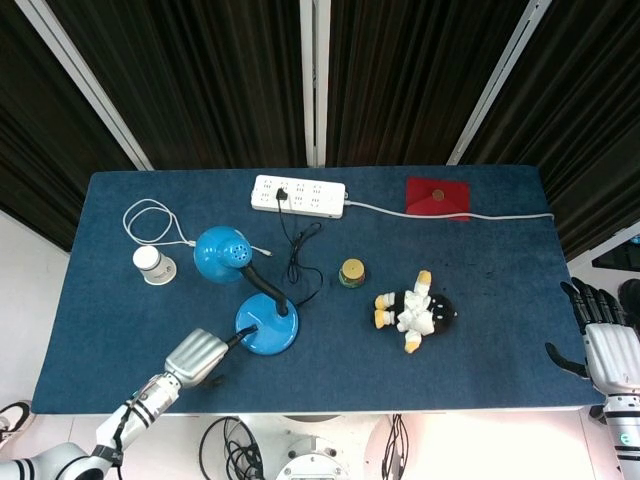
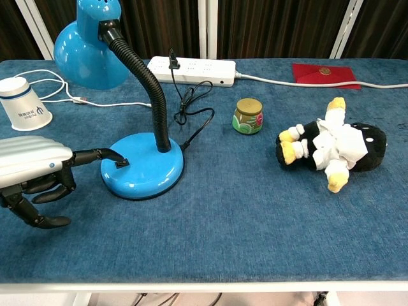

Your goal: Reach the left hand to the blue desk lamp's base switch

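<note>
The blue desk lamp's round base (image 2: 150,171) (image 1: 272,337) stands left of centre on the blue table, its black gooseneck rising to the blue shade (image 2: 86,44) (image 1: 221,253). My left hand (image 2: 39,173) (image 1: 197,357) lies just left of the base. One dark finger is stretched out and its tip touches the small black switch (image 2: 121,162) on the base; the other fingers are curled under, holding nothing. My right hand (image 1: 600,335) rests at the table's far right edge, fingers apart and empty, seen only in the head view.
A white paper cup (image 2: 24,110) and a white cable lie behind my left hand. A white power strip (image 2: 191,70), a small jar (image 2: 248,115), a black-and-white plush toy (image 2: 331,145) and a red envelope (image 2: 324,73) sit further right.
</note>
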